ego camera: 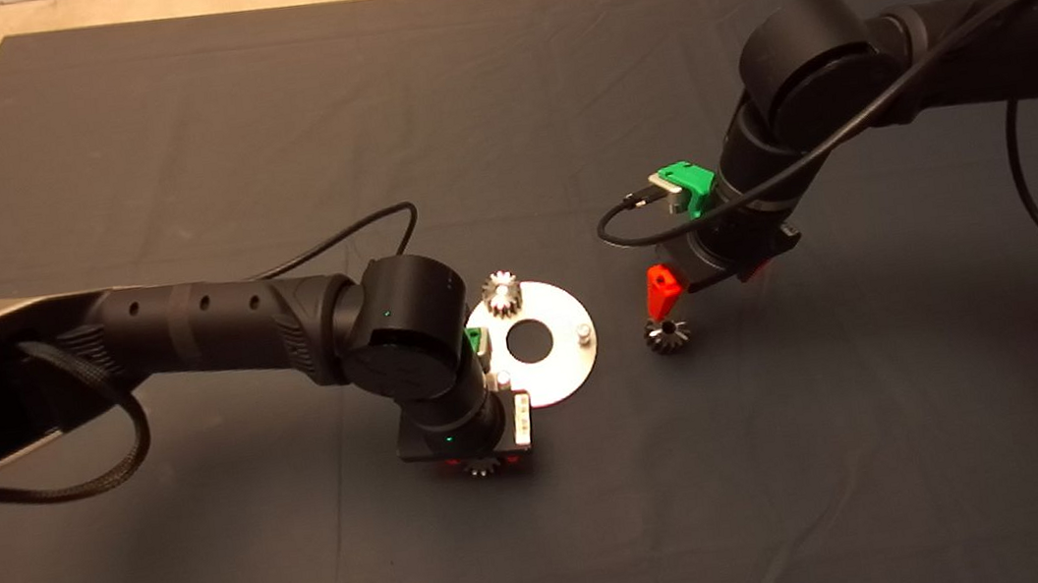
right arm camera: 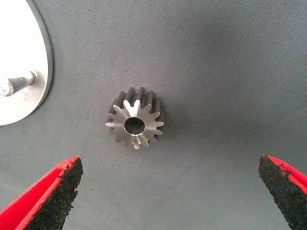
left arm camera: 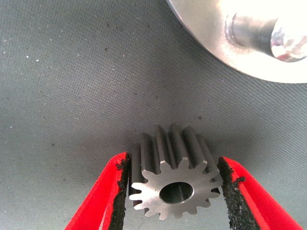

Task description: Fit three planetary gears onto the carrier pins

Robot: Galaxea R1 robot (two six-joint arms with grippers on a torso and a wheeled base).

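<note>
Already one planetary gear [ego camera: 501, 294] sits on the far-left pin of the carrier plate [ego camera: 568, 365], leaving the right pin [ego camera: 583, 332] and the near pin [left arm camera: 268, 34] bare; the left gripper [left arm camera: 175, 191], just off the plate's near edge, has its pads closed on a second gear [left arm camera: 175, 184] standing upright, so that bare near pin lies just beyond it. The right gripper [right arm camera: 170, 187] hovers with fingers spread wide above the third gear [right arm camera: 135, 123], upright on the mat [ego camera: 162, 127] just right of the plate; its likely pin is the right one.
</note>
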